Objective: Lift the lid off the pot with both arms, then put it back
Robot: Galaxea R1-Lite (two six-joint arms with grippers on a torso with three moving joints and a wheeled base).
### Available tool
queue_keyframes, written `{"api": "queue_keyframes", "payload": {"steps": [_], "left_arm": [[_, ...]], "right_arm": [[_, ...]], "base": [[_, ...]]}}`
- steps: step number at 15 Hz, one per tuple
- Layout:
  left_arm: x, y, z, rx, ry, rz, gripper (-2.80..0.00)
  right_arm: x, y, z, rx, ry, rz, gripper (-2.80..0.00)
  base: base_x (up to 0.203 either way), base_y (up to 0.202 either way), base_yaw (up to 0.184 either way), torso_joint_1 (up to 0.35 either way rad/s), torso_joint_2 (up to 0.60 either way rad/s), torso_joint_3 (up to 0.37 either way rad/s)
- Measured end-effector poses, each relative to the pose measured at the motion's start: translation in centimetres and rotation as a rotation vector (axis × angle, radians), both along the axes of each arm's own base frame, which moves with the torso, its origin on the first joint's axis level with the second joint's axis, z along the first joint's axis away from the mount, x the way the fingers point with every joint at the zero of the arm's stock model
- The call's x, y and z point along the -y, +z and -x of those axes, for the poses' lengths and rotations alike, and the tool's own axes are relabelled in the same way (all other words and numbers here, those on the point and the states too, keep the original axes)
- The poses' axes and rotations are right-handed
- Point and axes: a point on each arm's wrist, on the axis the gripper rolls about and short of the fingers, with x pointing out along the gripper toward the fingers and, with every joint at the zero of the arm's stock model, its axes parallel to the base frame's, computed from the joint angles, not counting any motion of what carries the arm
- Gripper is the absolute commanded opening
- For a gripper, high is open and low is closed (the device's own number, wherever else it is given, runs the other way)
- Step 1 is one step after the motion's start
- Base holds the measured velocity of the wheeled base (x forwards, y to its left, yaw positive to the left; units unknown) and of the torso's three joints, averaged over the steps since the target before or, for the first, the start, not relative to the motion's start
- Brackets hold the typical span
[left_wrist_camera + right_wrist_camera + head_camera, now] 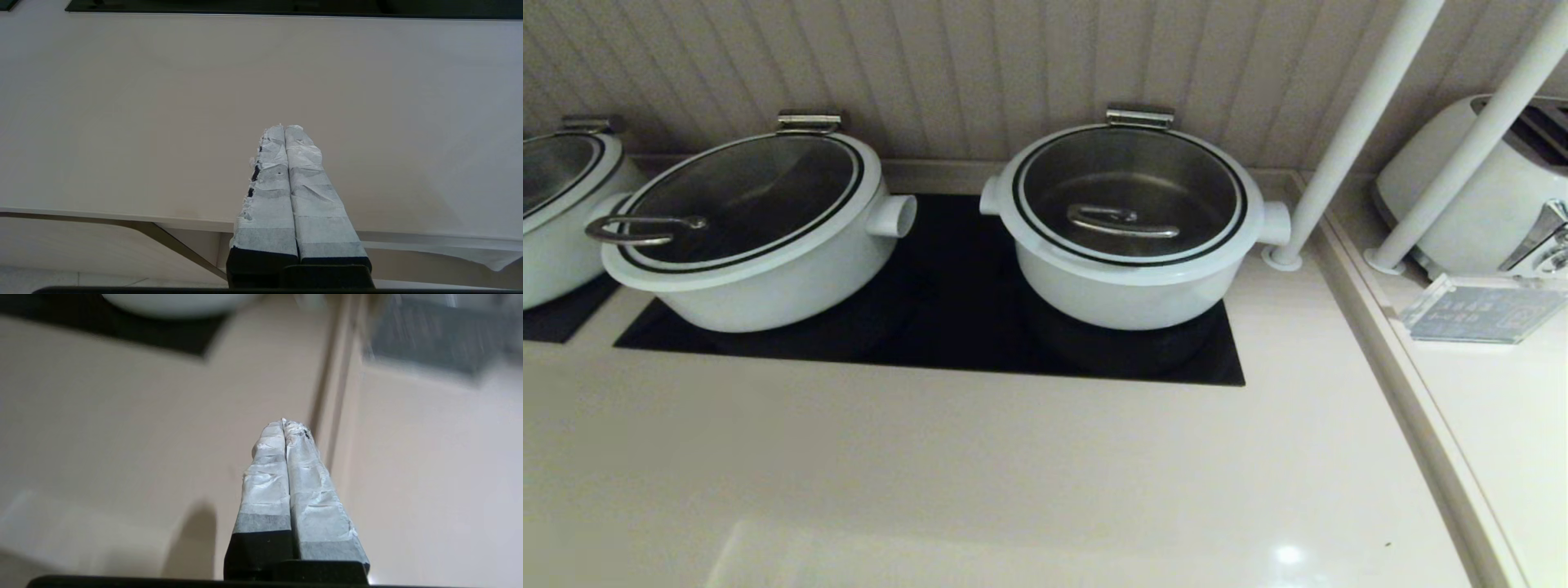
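Note:
The deep white pot stands on the right part of the black cooktop, with a stub handle on each side. The glass lid rests on it, its steel bar handle at the centre. Neither arm shows in the head view. My left gripper is shut and empty above the bare counter near its front edge. My right gripper is shut and empty above the counter, near the seam to the right side counter; the bottom of the pot shows far ahead of it.
A wider, shallower white pot with a loop-handled lid stands on the cooktop's left part; a third pot is at the far left. Two white slanted poles, a white toaster and a clear sign stand are at the right.

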Motion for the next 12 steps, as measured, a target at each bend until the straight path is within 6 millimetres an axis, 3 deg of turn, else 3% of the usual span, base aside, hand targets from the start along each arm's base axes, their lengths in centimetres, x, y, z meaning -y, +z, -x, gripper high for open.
{"api": "queue_keyframes", "payload": {"steps": [3, 12], "left_arm": [[0.0, 0.0, 0.0, 0.0, 0.0, 0.0, -2.8], [0.0, 0.0, 0.0, 0.0, 0.0, 0.0, -2.8]], "right_arm": [[0.2, -2.7, 1.2, -0.112, -0.112, -0.028, -2.8], [0.2, -2.9, 1.6, -0.064, -0.106, -0.046, -2.8]], "base": [[0.0, 0.0, 0.0, 0.0, 0.0, 0.0], [0.0, 0.0, 0.0, 0.0, 0.0, 0.0]]}}
